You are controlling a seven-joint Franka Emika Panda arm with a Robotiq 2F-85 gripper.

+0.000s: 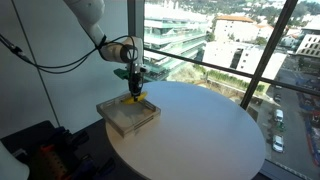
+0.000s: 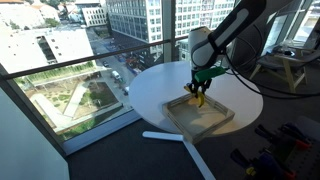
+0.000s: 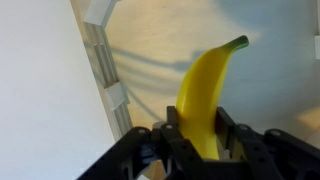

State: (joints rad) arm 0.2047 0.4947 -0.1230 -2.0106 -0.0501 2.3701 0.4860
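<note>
**Operator:** Report the condition of the gripper [image 3: 200, 128].

**Technician:** Closed on a load. In the wrist view its two black fingers [image 3: 170, 130] clamp a yellow curved banana [image 3: 205, 80] from both sides, near its middle. One part of the fruit, ending in a green tip, extends away from the camera.

**Operator:** Orientation of the banana?

**Technician:** In an exterior view the banana [image 1: 134, 97] is held roughly level in the gripper [image 1: 133, 80], with an end sticking out on each side.

**Operator:** Position relative to the nearest item?

**Technician:** It is directly over a shallow square tray with a tan floor and pale walls [image 3: 105, 70]. In an exterior view the banana [image 2: 198, 98] is at the tray [image 2: 180, 122], toward one side rather than the centre. Contact with the tray floor cannot be confirmed.

**Operator:** Supporting surface?

**Technician:** The tray [image 1: 108, 118] sits on a round white worktop [image 1: 200, 130], close to its edge.

**Operator:** Background?

**Technician:** A floor-to-ceiling window with dark frames [image 1: 268, 55] stands behind the worktop. City buildings [image 2: 130, 20] are visible through the glass.
</note>
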